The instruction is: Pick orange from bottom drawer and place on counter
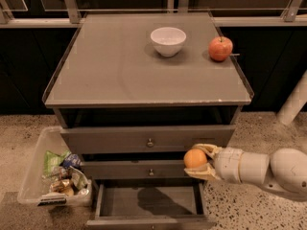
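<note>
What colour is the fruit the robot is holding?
Pale orange. The camera view shows the orange clamped in the pincer, above the open bottom drawer.

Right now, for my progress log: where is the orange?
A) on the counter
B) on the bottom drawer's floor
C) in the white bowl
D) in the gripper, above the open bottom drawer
D: the gripper holds the orange level with the middle drawer front, above the open bottom drawer, not on the counter.
</note>
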